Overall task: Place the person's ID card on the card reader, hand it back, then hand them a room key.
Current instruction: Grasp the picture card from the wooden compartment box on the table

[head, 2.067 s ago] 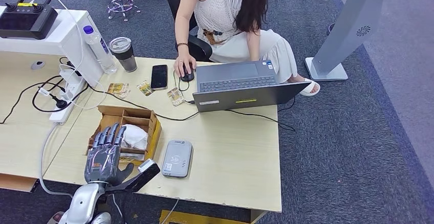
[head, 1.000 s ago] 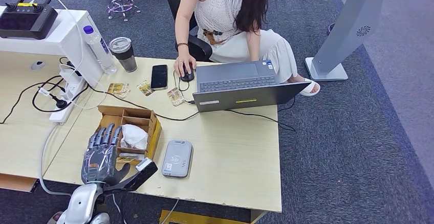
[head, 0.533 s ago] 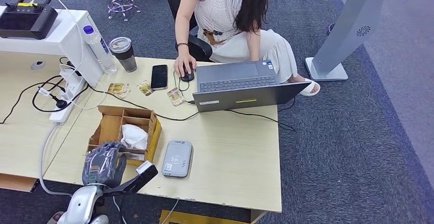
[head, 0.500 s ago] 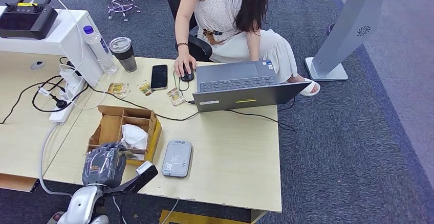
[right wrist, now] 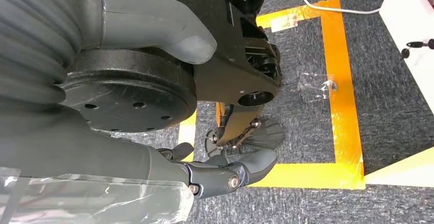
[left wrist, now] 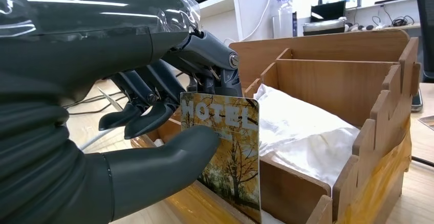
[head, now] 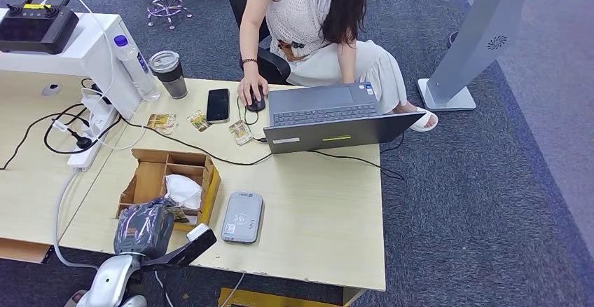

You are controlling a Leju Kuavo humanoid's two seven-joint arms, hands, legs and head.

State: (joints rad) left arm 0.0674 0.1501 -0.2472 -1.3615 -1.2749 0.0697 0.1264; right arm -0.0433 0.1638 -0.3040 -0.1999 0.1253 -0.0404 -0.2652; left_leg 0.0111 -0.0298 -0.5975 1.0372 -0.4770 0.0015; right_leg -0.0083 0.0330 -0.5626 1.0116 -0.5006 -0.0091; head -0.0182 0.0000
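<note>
My left hand is over the near corner of the wooden box at the desk's front left. In the left wrist view my left hand pinches a room key card, printed HOTEL with a yellow tree, between thumb and fingers, upright just above the box's near compartment. The grey card reader lies flat on the desk just right of the box. A person sits across the desk with one hand on a mouse. My right hand hangs beside my body over the floor, fingers apart, holding nothing.
An open laptop stands between the reader and the person. A phone, small packets, a tumbler, a bottle and cables with a power strip crowd the far left. White crumpled material fills one box compartment.
My left hand's fingers, spread flat over the box before, have curled in and taken hold of the key card. The hand has drawn back slightly toward the desk's front edge.
</note>
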